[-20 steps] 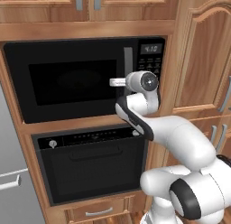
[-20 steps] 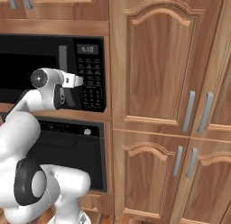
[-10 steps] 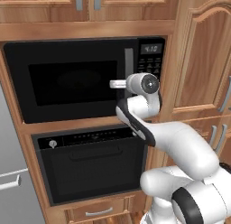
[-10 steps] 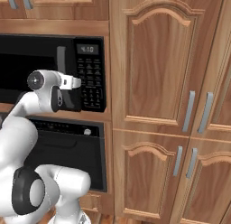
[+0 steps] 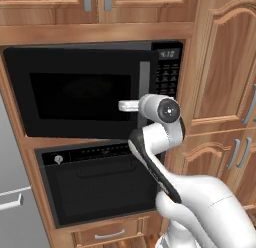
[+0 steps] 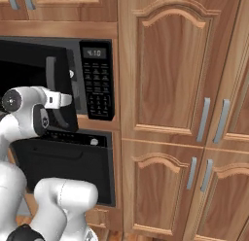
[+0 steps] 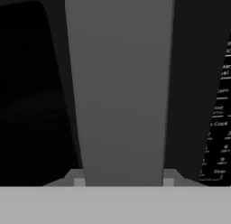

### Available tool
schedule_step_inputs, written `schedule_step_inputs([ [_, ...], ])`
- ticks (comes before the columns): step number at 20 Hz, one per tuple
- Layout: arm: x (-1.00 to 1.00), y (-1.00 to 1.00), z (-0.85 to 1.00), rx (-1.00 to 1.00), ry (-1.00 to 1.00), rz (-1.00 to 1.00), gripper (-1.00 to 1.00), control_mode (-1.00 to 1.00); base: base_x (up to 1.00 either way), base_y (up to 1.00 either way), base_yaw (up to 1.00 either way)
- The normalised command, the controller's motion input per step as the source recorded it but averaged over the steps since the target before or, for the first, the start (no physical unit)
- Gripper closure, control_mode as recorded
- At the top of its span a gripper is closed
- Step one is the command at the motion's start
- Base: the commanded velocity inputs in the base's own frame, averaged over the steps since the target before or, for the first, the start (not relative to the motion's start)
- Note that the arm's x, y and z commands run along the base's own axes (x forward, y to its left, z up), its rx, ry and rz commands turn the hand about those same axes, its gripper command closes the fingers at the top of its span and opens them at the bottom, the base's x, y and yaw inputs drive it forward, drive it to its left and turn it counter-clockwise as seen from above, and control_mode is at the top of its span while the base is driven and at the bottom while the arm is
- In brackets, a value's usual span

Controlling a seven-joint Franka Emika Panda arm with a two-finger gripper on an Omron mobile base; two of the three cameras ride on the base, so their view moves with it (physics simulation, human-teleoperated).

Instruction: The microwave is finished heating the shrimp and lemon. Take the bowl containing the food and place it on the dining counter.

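Gripper [image 7: 121,180] is closed around the microwave's vertical silver handle [image 7: 119,83], one fingertip on each side of the bar. The microwave [image 5: 85,87] door stands ajar — in the right base view its handle edge sits proud of the keypad [image 6: 98,87], whose display [image 6: 95,53] is lit. Below it is a black oven [image 5: 100,179], shut. Wood cabinet doors [image 6: 175,65] fill the wall to the right and above. The bowl's position cannot be determined.

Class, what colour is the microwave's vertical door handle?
Silver-grey; the handle on the black microwave shows best in the hand view.
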Motion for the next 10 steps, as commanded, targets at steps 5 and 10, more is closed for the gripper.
schedule_step_inputs([
  [5, -1.0, 0.65, 0.7, 0.0, 0.0, 0.0, 1.0, -1.0, 0.0, 0.0, 0.0],
  [10, -1.0, 0.79, 0.61, 0.0, -0.03, -0.01, 1.0, -1.0, 0.0, 0.0, 0.0],
])
